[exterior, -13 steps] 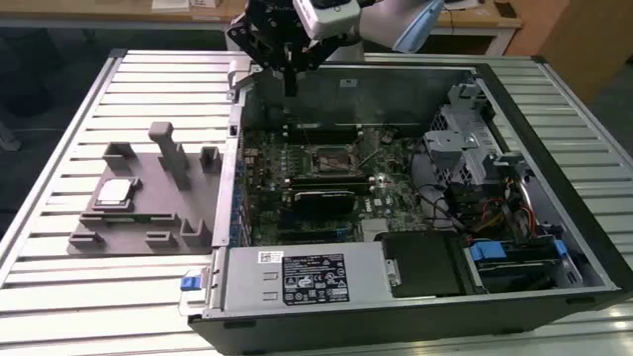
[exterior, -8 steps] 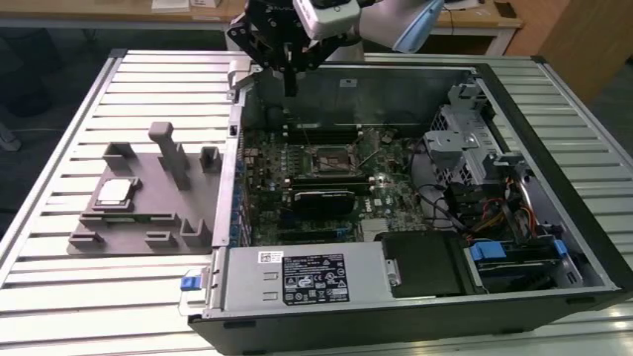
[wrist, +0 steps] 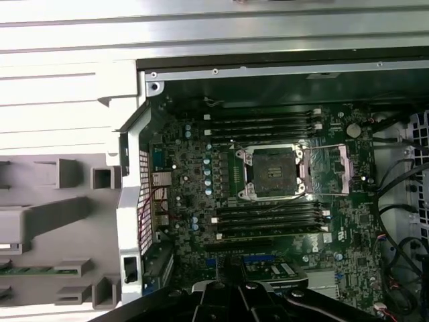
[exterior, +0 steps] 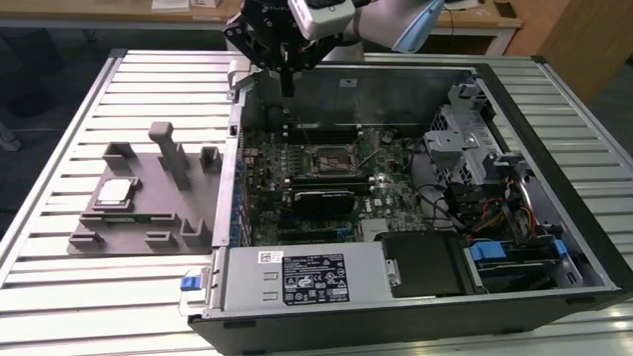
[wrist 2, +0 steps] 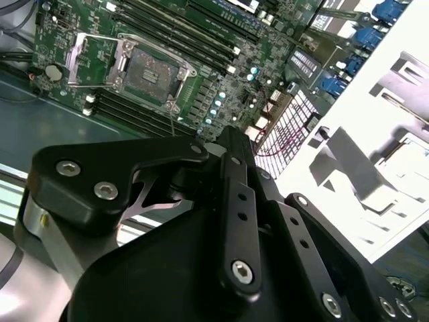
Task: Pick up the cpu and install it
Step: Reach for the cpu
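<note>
The cpu (exterior: 114, 192), a small square chip with a silver top, lies flat on the grey fixture tray (exterior: 148, 215) at the exterior view's left, outside the case. My gripper (exterior: 287, 90) hangs above the far wall of the open computer case (exterior: 416, 297), well away from the cpu, fingers together and holding nothing. The motherboard socket (exterior: 331, 158) sits in the middle of the green board. In both wrist views the socket (wrist: 271, 172) (wrist 2: 147, 70) is open, its metal load plate (wrist: 328, 168) flipped to one side.
Memory slots (wrist: 268, 218) flank the socket. A drive cage (exterior: 465, 141), cables and a power supply (exterior: 307, 278) fill the case's right and near side. Upright posts (exterior: 168, 152) rise from the tray. The case stands on a slatted metal table (exterior: 79, 297).
</note>
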